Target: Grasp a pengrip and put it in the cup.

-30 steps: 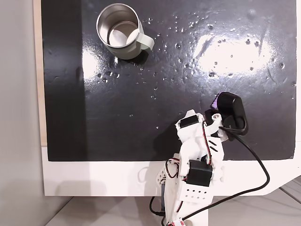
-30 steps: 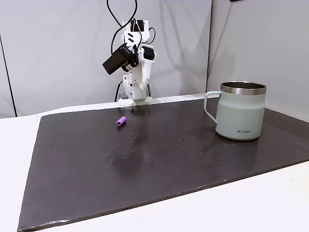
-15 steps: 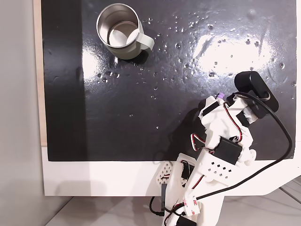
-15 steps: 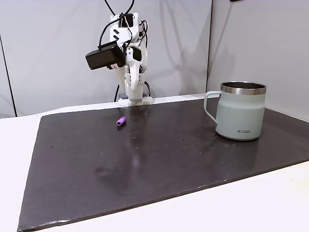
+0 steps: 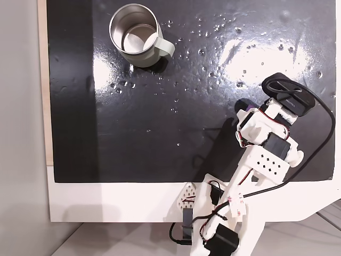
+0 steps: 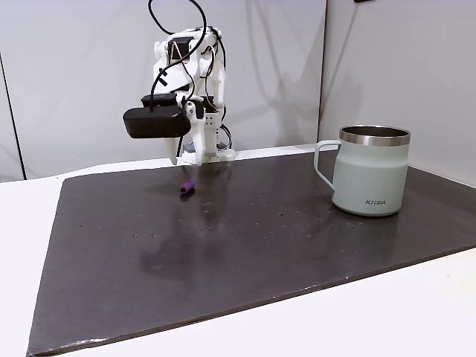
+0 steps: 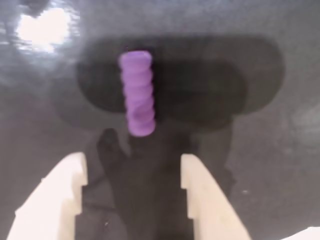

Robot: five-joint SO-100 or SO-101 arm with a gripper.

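White gripper [image 7: 132, 172] spread above pengrip [image 7: 136, 93]

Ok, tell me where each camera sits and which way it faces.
A fixed view: overhead, looking straight down on the black mat; white arm enters from below.
Another fixed view: low at the table's edge, facing the arm.
Wrist view: looks down past the open white gripper.
All share the small purple rubbery pengrip; both fixed views the steel cup.
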